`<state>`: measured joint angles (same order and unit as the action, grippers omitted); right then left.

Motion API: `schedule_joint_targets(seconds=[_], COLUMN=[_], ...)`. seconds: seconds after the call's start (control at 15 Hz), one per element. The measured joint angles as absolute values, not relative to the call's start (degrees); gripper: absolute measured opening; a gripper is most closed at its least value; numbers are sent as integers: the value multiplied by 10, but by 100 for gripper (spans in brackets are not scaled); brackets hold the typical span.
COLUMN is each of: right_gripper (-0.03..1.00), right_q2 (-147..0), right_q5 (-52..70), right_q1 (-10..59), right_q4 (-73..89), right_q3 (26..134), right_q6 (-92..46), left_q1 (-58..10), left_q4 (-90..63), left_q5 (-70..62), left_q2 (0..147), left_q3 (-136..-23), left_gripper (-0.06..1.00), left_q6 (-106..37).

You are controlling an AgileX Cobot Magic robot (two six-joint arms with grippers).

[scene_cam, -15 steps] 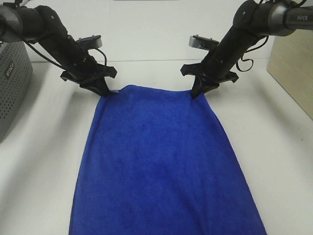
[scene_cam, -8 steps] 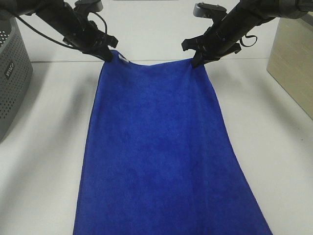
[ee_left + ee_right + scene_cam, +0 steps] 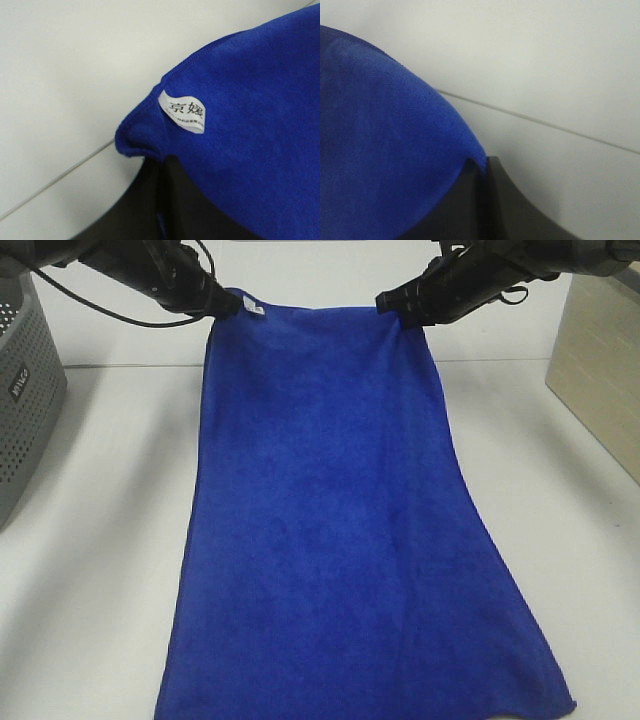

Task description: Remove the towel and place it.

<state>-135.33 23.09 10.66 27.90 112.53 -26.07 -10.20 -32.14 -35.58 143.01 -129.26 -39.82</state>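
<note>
The royal-blue towel (image 3: 330, 520) hangs stretched between my two grippers, its far edge lifted high and its near part trailing down to the white table. My left gripper (image 3: 228, 306) is shut on the far left corner, beside the small white tag (image 3: 254, 310). The tag (image 3: 182, 112) and pinched corner (image 3: 145, 145) show in the left wrist view. My right gripper (image 3: 398, 306) is shut on the far right corner, which shows clamped in the right wrist view (image 3: 475, 160).
A grey perforated basket (image 3: 25, 400) stands at the left edge of the table. A beige box (image 3: 600, 370) stands at the right edge. The white table (image 3: 90, 540) lies bare on both sides of the towel.
Both grippers have risen and drawn back with the towel's far corners. The towel's far edge went from lying on the table to hanging high, and its near edge has slid into view.
</note>
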Motion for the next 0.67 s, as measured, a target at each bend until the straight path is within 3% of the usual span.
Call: schedule_joint_targets(seconds=[0.67], right_gripper=[2], right_q2=[-1409], right_q5=[139], right_q1=[107], right_q4=[279], right_q3=[1124], right_q6=[-263], left_q1=[-127], left_q4=[-347], left_q5=[-237], left_q2=[1495], left_q3=[-1295], left_gripper=[0], left_q6=[-457])
